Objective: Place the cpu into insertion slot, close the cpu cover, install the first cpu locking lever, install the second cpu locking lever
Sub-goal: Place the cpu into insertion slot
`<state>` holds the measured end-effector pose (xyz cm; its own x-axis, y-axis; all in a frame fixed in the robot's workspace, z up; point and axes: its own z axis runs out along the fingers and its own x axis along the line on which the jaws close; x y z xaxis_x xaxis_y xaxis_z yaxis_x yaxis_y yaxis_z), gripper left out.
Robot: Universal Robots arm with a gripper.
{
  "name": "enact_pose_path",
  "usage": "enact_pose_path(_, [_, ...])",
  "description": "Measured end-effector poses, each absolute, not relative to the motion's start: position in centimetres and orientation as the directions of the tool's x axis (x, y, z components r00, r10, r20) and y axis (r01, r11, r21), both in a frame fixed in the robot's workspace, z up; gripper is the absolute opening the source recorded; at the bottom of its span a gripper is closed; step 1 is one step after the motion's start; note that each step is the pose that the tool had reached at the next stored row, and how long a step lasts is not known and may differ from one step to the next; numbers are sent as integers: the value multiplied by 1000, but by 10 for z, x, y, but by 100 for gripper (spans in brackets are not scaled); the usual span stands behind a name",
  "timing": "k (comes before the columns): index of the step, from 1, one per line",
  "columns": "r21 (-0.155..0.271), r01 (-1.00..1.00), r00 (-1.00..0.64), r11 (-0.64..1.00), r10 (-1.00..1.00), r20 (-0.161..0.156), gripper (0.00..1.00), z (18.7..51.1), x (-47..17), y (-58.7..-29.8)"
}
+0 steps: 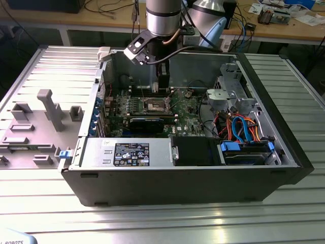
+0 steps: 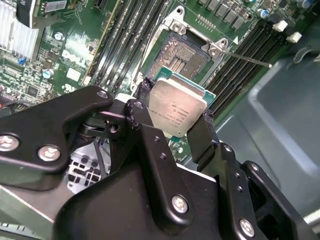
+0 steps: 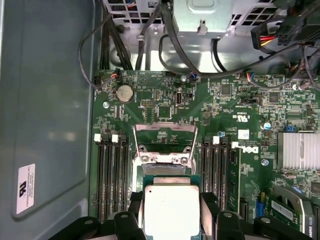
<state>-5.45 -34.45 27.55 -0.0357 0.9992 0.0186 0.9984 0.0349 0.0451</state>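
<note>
My gripper [image 2: 176, 102] is shut on the cpu [image 2: 175, 112], a flat silver square pinched at two opposite edges by the black fingers [image 2: 202, 132]. The cpu [image 3: 171, 207] hangs a little above the green board, beside and partly over the insertion slot [image 2: 187, 52], whose dark pin field lies bare inside its silver rim. Beyond it the cpu cover [image 3: 165, 136] stands swung open, with board showing through its window. A thin locking lever [image 2: 247, 60] sticks out sideways, unlatched. In the exterior view the gripper [image 1: 161, 91] reaches down into the open case just above the slot [image 1: 155, 105].
Long black memory slots [image 3: 112, 175] flank the socket on both sides. A finned heatsink [image 3: 300, 150] and cables [image 3: 130, 45] lie nearby. The case holds a power supply [image 1: 129, 152] and a drive cage with blue cables [image 1: 244, 129]. A grey fixture [image 1: 45, 109] stands at the exterior view's left.
</note>
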Motion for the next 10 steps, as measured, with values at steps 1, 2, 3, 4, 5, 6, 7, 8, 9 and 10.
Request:
enact_pose_path(1, [45, 998, -37, 37, 999, 19, 54, 274, -55, -345])
enact_pose_path(2, [45, 998, -38, 38, 999, 19, 54, 272, -56, -344])
enact_pose_path(3, [45, 998, -38, 38, 999, 19, 54, 270, -56, -344])
enact_pose_path(4, [45, 998, -38, 37, 999, 19, 54, 268, -56, -344])
enact_pose_path(5, [45, 998, -38, 37, 999, 19, 54, 266, -56, -343])
enact_pose_path(6, [45, 998, -37, 36, 999, 19, 54, 264, -56, -343])
enact_pose_path(7, [45, 999, -32, 31, 999, 19, 54, 262, -56, -343])
enact_pose_path(8, [45, 999, -24, 23, 1000, 19, 54, 260, -57, -343])
enact_pose_path(9, [45, 999, -20, 19, 1000, 19, 54, 258, -57, -343])
enact_pose_path(10, [45, 999, -19, 18, 1000, 19, 54, 256, -58, -343])
